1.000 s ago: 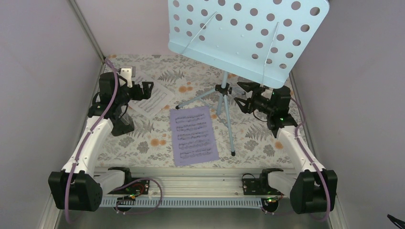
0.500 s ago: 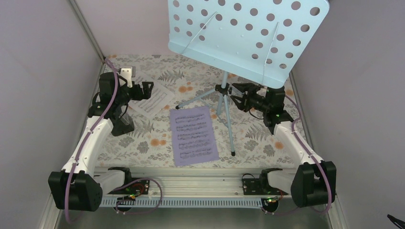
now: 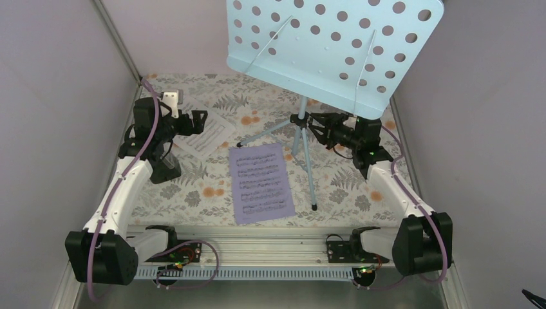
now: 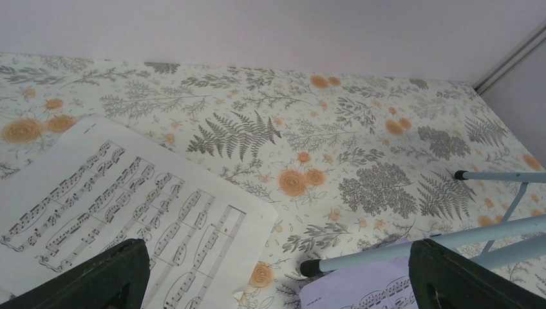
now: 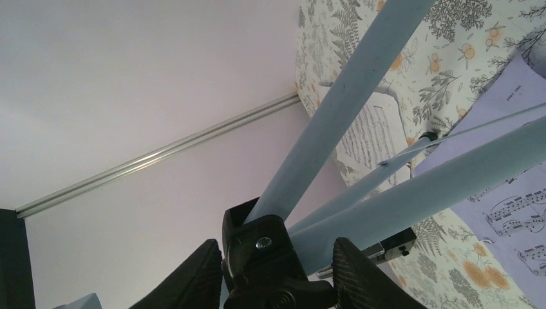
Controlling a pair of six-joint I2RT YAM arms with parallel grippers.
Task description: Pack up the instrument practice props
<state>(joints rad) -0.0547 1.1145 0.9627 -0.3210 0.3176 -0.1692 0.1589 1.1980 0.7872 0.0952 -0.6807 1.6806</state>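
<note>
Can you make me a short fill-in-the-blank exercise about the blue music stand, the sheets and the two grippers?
1. The right gripper has its open fingers on either side of the black ____ where the legs of the light blue tripod music stand join.
2. The lavender sheet of printed music lies flat on the ____-patterned tablecloth.
3. The left gripper hangs open over a ____ sheet of printed music.

Missing words: hub; floral; white

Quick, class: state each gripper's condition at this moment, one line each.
Left gripper: open, empty, above the white printed music sheet.
Right gripper: open, fingers either side of the black hub of the light blue tripod music stand, not clamped.
</note>
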